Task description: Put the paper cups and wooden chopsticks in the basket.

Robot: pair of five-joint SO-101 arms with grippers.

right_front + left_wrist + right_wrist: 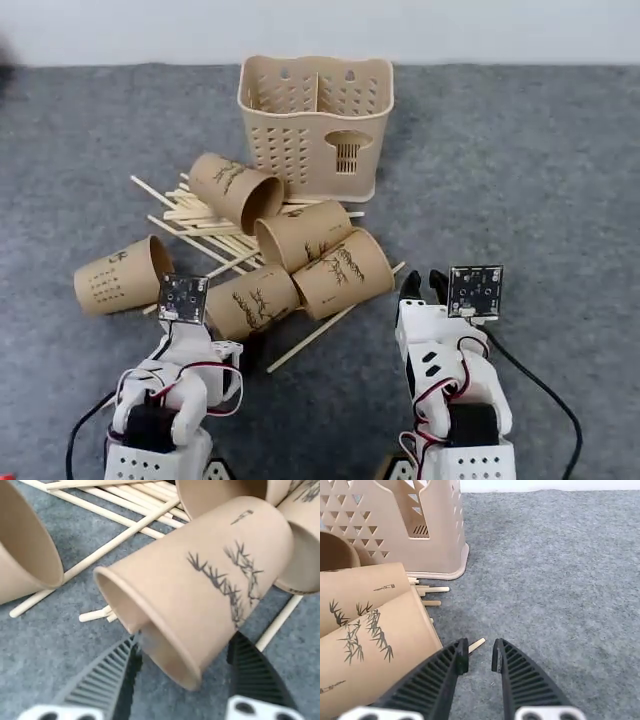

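Several brown paper cups lie on their sides in a heap with wooden chopsticks (200, 225) in front of the beige basket (315, 125). One cup (122, 276) lies apart at the left. My left gripper (186, 639) is open, and its fingers stand on either side of the rim end of a bamboo-printed cup (200, 585), which is the nearest cup (252, 300) of the heap. My right gripper (424, 283) hovers over bare carpet just right of another cup (342, 273). Only a narrow gap separates its fingers (455, 662), and nothing is between them. A chopstick tip (476, 644) lies just ahead.
The basket (395, 525) stands upright at the back with two compartments and a handle slot. Grey carpet (520, 180) covers the table, with free room to the right of the basket and heap. A long chopstick (330, 328) lies diagonally between the two arms.
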